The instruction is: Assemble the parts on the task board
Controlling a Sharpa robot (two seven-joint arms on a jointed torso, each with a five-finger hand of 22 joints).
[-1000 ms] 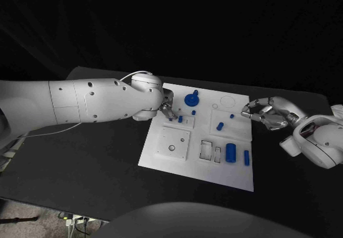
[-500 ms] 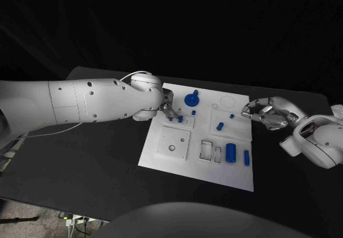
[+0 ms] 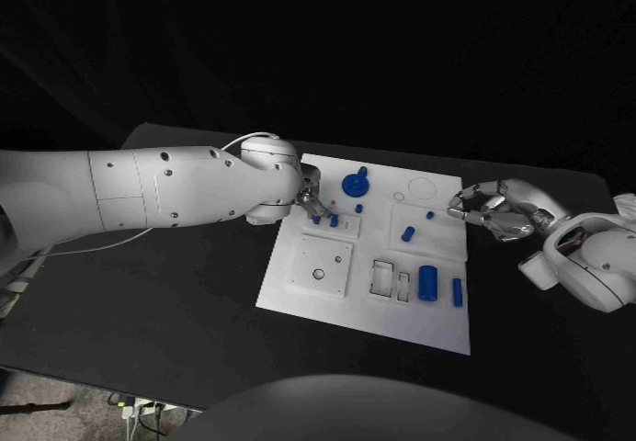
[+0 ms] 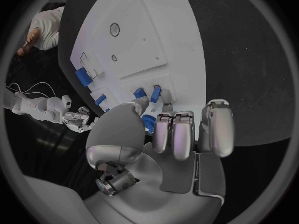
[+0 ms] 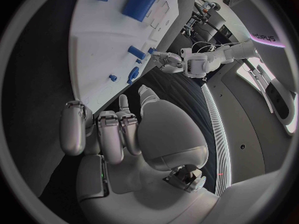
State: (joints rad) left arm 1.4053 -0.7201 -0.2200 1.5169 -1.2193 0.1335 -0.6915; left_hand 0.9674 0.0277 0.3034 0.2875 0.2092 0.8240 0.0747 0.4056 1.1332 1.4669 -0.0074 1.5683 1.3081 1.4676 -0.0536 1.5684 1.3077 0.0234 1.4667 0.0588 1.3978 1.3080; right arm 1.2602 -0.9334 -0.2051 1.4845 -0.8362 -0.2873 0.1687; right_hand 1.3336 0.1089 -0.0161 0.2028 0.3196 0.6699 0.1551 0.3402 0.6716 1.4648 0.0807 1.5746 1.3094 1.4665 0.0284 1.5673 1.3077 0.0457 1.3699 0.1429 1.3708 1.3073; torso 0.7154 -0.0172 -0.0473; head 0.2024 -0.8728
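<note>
left hand (image 3: 311, 204): fingertips on small blue part (image 3: 335, 220), grasp unclear, mostly hidden by arm
right hand (image 3: 494, 209): curled, empty, beside task board (image 3: 345, 303)

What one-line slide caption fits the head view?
Left hand works at small blue parts on the white task board; right hand hovers alongside.

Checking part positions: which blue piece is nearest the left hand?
The small blue peg by the left hand fingertips, at the board's left edge.
</note>
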